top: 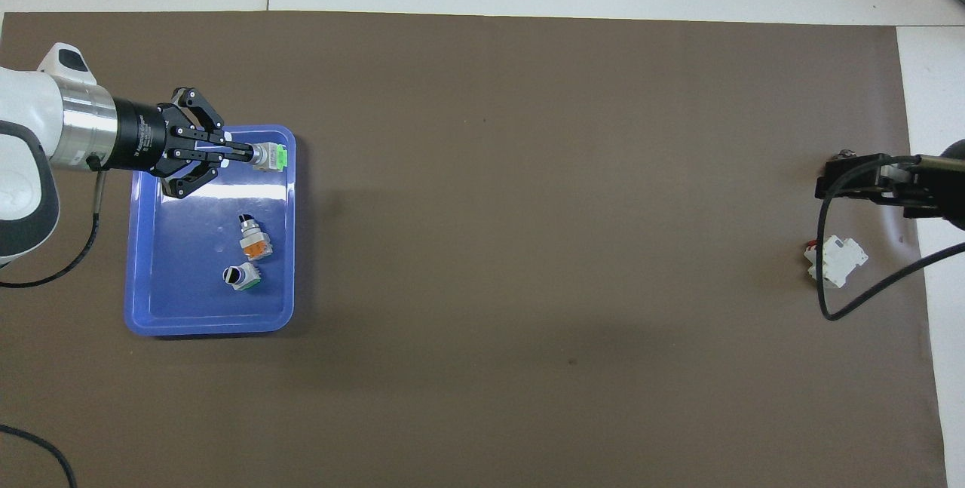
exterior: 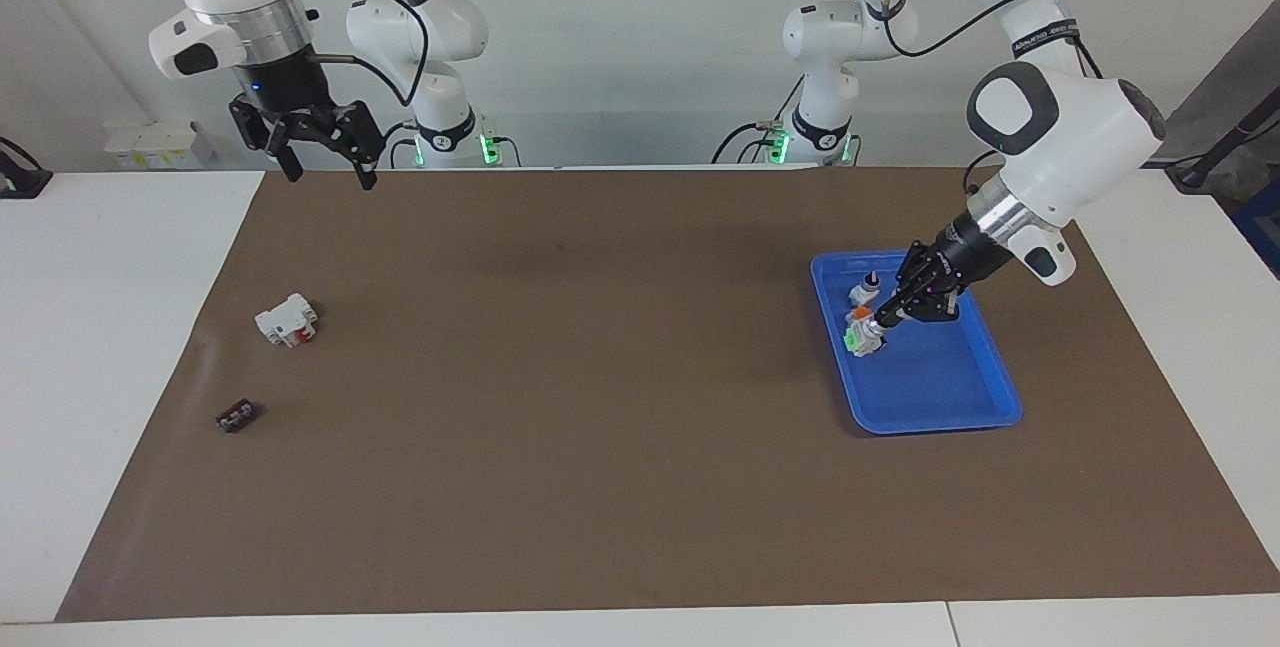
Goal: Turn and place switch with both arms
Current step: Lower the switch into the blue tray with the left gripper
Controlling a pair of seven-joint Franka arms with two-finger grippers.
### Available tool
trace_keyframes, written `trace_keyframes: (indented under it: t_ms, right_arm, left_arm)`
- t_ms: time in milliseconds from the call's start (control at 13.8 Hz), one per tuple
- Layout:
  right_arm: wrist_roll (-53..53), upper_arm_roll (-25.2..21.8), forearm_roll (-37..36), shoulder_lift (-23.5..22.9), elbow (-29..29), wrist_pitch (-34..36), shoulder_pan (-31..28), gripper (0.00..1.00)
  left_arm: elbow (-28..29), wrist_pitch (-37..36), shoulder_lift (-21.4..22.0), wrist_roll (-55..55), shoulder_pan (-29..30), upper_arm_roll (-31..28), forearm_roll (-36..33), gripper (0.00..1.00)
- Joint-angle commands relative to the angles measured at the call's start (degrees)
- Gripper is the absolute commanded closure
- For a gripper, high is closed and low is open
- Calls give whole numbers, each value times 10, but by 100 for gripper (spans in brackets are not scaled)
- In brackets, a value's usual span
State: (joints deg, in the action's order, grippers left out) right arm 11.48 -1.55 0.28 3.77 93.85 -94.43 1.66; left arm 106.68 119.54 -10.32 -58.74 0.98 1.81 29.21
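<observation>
Clamped between the closed fingers of the left gripper (exterior: 872, 324): the switch (exterior: 856, 338), green block pointing away from the wrist, held low over the blue tray (exterior: 930, 422) near the table's left-arm end. From overhead, placed over the tray's corner farthest from the robots and toward the table's middle, just inside the rim; from the facing view, held well above the rim line, not touching the tray floor. Resting loose in the tray, counted from overhead: two more switches, the orange-marked switch (top: 253, 241) and a second green-marked switch (top: 242, 275), apart from each other and both clear of the gripper. In the facing view, partly hidden by the gripper's fingers, so hard to separate there. Three switches in all, one tray. Held high above the table's robot-side edge at the right-arm end, waiting: the right gripper (exterior: 328, 167), fingers spread apart, plain in the facing view; overhead, also plain near the frame's edge. Lying on the brown mat (exterior: 560, 407) at that end: one white block with red (exterior: 287, 319). Plain in the facing view, only partly seen overhead beside the right gripper: one small black part (exterior: 237, 416), closer to the table's edge away from the robots. Printed on the left gripper's black wrist: white lettering, too small to read.
</observation>
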Motion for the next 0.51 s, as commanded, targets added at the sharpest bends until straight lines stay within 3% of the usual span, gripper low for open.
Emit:
trace_keyframes:
  t_ms: [0,144,433]
  right_arm:
    - [-13,11,-12,-14,-19,20,-17,0]
    - [-6,12,-10,-8,-18,55,-16,0]
    - [-19,13,-20,-11,-26,57,-12,0]
  left_arm:
    - [31,-25,7,104,10,-19,-9,100]
    - [32,-57,6,170,11,-39,-9,100]
    - [26,-190,14,283,11,-52,-10,100]
